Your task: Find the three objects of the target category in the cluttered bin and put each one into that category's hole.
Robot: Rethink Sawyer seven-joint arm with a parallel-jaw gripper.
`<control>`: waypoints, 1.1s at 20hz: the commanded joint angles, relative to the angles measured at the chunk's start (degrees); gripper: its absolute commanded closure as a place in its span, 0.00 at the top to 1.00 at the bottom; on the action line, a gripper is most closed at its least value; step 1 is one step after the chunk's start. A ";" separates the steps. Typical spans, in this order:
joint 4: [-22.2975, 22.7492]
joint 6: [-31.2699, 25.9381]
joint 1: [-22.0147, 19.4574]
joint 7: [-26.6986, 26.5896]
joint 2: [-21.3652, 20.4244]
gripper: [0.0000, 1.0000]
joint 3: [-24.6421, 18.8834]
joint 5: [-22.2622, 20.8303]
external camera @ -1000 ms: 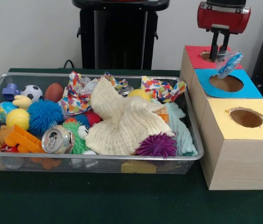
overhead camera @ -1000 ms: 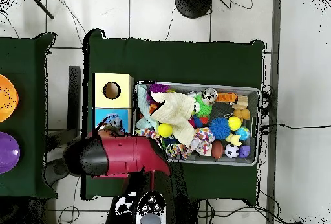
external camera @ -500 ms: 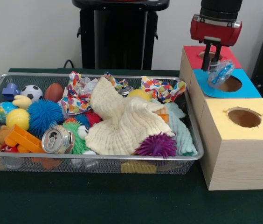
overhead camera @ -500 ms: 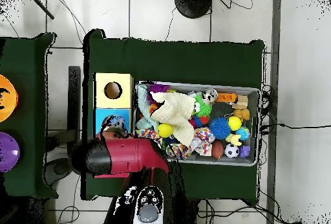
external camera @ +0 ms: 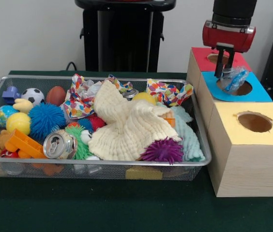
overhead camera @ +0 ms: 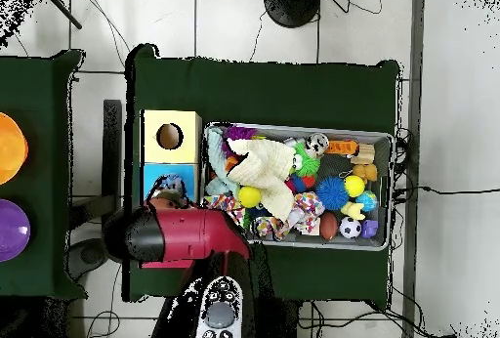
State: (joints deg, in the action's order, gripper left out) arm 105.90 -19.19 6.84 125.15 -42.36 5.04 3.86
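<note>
You see a glossy red wrist housing (external camera: 228, 35) with a small silver plate on its face, a black cylindrical link above, and two slim black fingers (external camera: 219, 62) below.

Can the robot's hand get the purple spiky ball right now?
Probably not yet. The end effector is over the blue box, and seems to hold a crinkly wrapper. The purple ball lies uncovered on top by the bin's front rim, so once the wrapper is dropped, the way looks free.
</note>
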 commanded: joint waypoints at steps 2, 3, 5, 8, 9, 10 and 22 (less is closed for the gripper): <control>5.20 5.76 -0.12 14.68 3.64 0.00 -1.69 5.29; 5.08 5.45 0.24 14.66 3.53 0.00 -1.46 5.71; 4.57 5.47 0.86 14.40 3.81 0.00 -0.75 6.14; 4.68 6.85 1.11 14.03 4.85 0.00 -0.69 6.73; 5.05 7.06 1.17 13.88 4.91 0.00 -0.80 6.98; 4.87 7.25 1.59 13.67 5.01 0.00 -0.19 6.94; 0.65 2.57 7.86 10.29 7.53 1.00 8.34 7.06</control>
State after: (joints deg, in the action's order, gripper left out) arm 106.56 -11.89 13.94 125.16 -38.98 9.57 10.22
